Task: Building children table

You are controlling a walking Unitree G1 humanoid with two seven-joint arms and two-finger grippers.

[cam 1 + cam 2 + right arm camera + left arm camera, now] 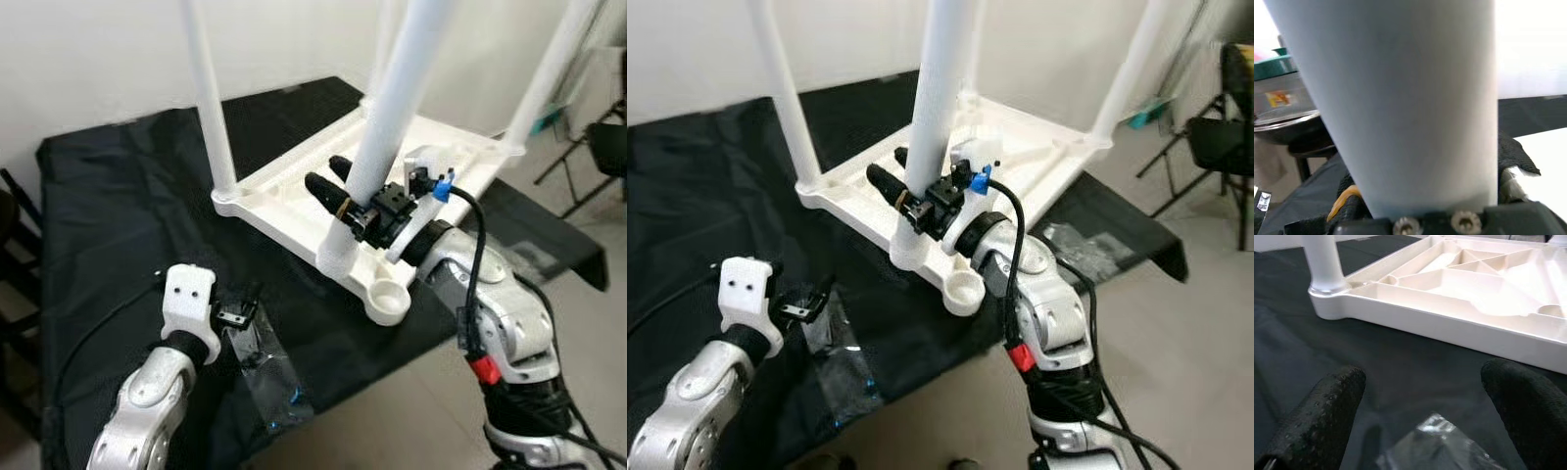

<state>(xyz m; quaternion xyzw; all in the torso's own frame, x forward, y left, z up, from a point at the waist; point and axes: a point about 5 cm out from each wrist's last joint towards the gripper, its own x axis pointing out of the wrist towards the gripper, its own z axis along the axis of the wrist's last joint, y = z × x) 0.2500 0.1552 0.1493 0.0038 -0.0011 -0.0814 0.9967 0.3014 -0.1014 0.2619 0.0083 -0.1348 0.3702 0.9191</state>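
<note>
Two black jaws of the left gripper (pixel 1420 416) stand spread over a crinkly clear bag (pixel 266 377) on the black-draped worktop (pixel 118 196). Beyond, the right gripper (pixel 338 191) pinches a smooth white tubular leg (pixel 392 108); keep it plumb while seating it in the upturned, ribbed plastic tabletop (pixel 294 196).

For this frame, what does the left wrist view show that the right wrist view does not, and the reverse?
Left wrist view: the ribbed underside of the upturned white tabletop, one fitted leg at its corner, and a clear plastic bag between the open left gripper fingers. Right wrist view: a white table leg up close, clamped in the right gripper, with a chair behind. Both show the black cloth under the parts.
</note>
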